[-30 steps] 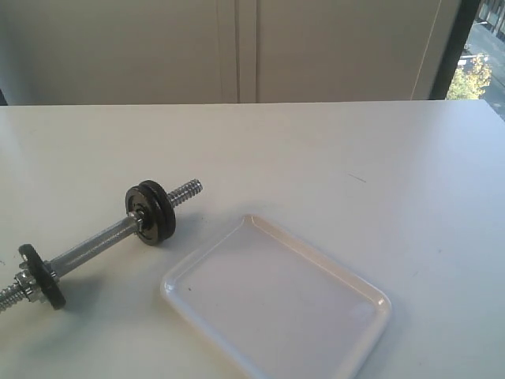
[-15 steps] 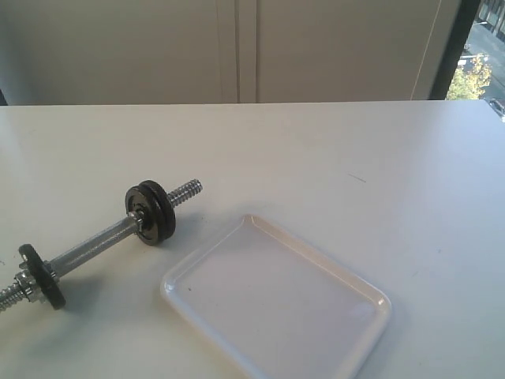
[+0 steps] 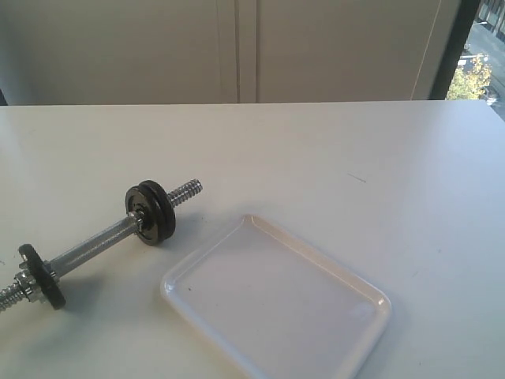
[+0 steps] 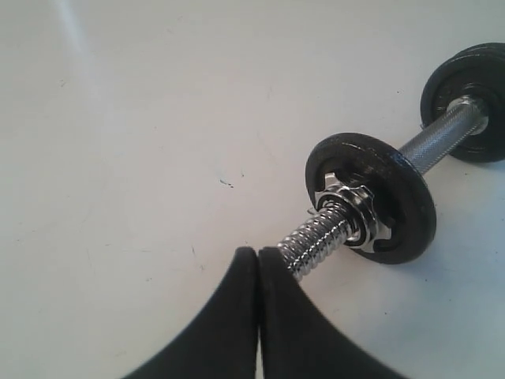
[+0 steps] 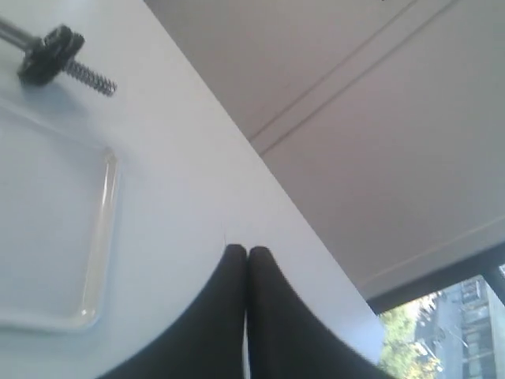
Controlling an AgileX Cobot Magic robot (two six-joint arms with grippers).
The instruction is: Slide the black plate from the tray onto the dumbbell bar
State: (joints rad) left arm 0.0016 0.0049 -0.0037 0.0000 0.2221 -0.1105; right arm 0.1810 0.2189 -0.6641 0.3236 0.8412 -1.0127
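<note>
White table carries the tray, which is bare, because the black plate already sits on the dumbbell bar beside the tray, against another disc. I judge the task finished. Your left claw and right claw are both pressed together, holding nothing.

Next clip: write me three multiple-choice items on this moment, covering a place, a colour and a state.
1. In the exterior view, the tray lies on which side of the dumbbell bar? A left B right C on top
2. The tray is: A white B black C red
3. The left gripper is: A wide open B shut on nothing C shut on the bar
Key: B, the tray sits right of the bar; A, its rim is white; B, its jaws meet with nothing between.
</note>
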